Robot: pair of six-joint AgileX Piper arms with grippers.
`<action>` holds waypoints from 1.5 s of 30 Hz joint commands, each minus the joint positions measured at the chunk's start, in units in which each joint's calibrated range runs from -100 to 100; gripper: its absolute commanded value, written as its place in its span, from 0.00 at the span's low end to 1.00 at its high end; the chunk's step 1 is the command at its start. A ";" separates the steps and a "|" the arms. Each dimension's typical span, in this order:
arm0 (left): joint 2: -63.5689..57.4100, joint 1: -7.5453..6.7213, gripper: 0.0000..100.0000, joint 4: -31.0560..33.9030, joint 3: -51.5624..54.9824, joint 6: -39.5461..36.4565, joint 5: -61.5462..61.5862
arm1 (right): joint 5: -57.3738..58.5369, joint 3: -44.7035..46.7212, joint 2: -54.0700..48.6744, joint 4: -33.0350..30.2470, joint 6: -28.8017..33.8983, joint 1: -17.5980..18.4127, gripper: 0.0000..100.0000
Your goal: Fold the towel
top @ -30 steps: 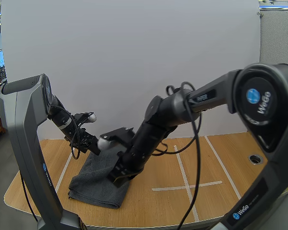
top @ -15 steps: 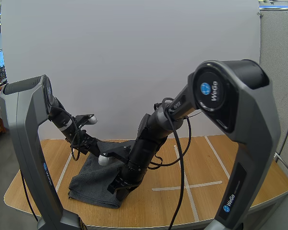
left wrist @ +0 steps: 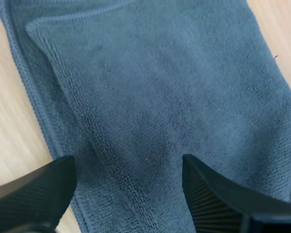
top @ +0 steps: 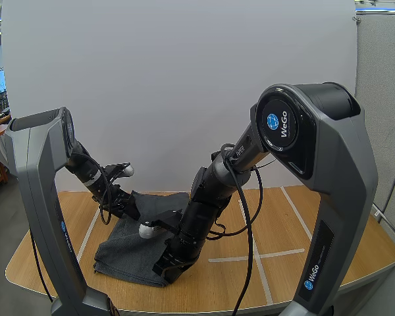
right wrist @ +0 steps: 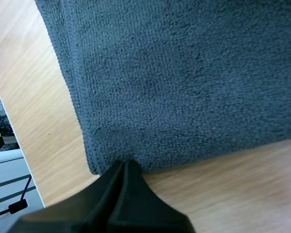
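Towel (top: 128,253), dark grey and already folded in layers, lies flat on the table (top: 283,224) directly beneath the left gripper (left wrist: 128,165), whose fingers are spread wide and hold nothing. The right gripper (right wrist: 123,167), fingers pressed together, touches the towel's corner edge, probably to pin the fold.

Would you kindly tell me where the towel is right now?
In the high view the towel lies on the table's left half, with the right hand at its near right corner and the left hand over its far part.
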 commanded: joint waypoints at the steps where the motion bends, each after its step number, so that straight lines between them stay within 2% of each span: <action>1: 0.25 -0.16 1.00 -3.68 -0.90 1.34 2.90 | -3.42 0.50 -0.29 1.09 -0.79 0.04 0.00; 7: 0.25 -0.16 1.00 -3.68 -1.04 1.46 3.07 | -1.95 0.37 -1.32 0.20 -1.44 0.50 0.00; 16: 0.25 -0.16 1.00 -3.68 -1.04 1.49 2.90 | -2.42 0.37 -12.99 -1.35 0.80 0.50 0.00; 27: 0.25 -0.16 1.00 -3.68 -1.04 1.49 4.31 | -16.10 0.37 -3.19 -0.43 -0.14 3.09 0.00; 36: 0.25 -0.16 1.00 -3.68 -1.04 1.49 4.13 | -17.50 0.37 2.21 0.61 -1.64 3.09 0.00; 45: 0.25 -0.16 1.00 -4.63 -1.04 1.49 5.69 | -17.69 0.37 3.01 0.71 -1.64 3.09 0.00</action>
